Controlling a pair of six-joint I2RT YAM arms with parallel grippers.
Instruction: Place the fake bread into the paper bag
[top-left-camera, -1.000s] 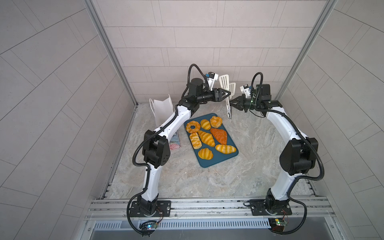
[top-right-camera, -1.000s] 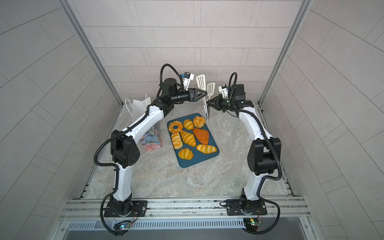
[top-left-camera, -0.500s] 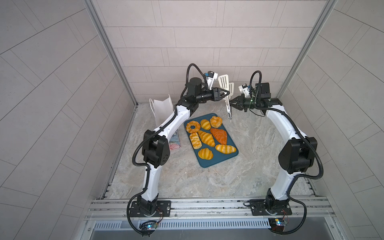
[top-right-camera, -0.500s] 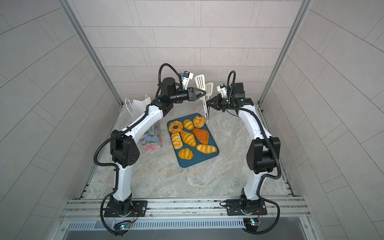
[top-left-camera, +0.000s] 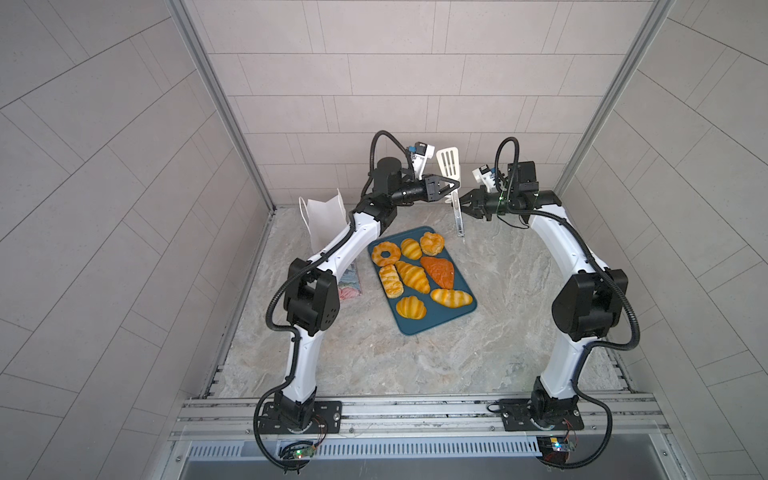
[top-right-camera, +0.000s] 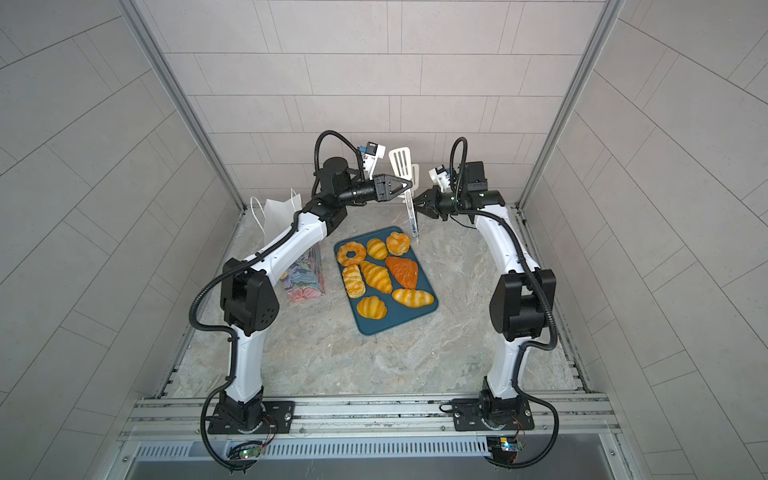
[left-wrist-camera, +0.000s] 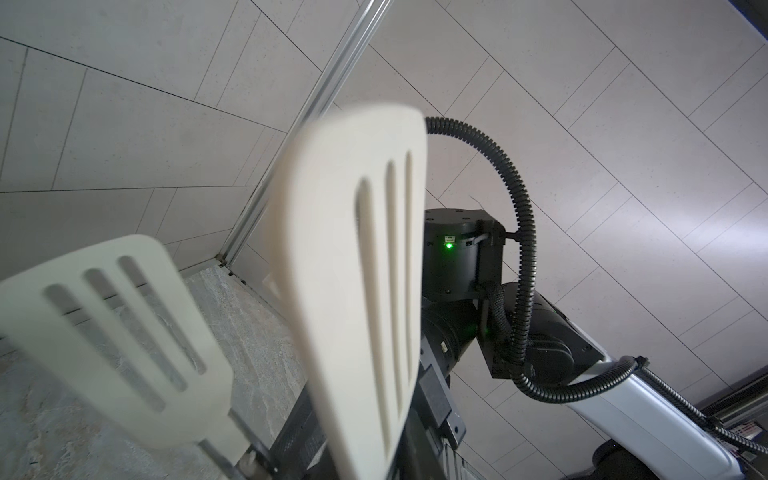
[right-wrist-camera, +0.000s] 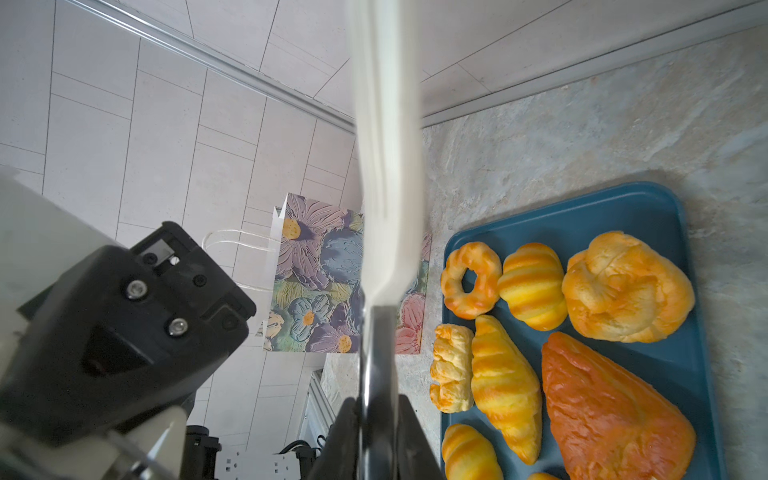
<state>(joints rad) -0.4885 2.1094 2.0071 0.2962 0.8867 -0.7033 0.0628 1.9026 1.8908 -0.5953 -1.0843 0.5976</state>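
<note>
My left fingers (top-left-camera: 449, 181) clamp white tongs (top-left-camera: 448, 163) upright behind the tray (top-left-camera: 432, 324) of bread (top-left-camera: 412, 276); right fingers' (right-wrist-camera: 338, 449) grip I cannot tell.

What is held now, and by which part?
The white slotted tongs with metal arms. The left gripper pinches them just below the white heads. The right gripper has its jaws beside the metal arms lower down; whether it grips is unclear.

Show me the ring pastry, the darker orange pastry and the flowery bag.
ring pastry (top-left-camera: 377, 254): in a top view, left rim.
darker orange pastry (top-left-camera: 437, 271): in a top view, middle.
paper bag (right-wrist-camera: 320, 270): right wrist view, floral side.
</note>
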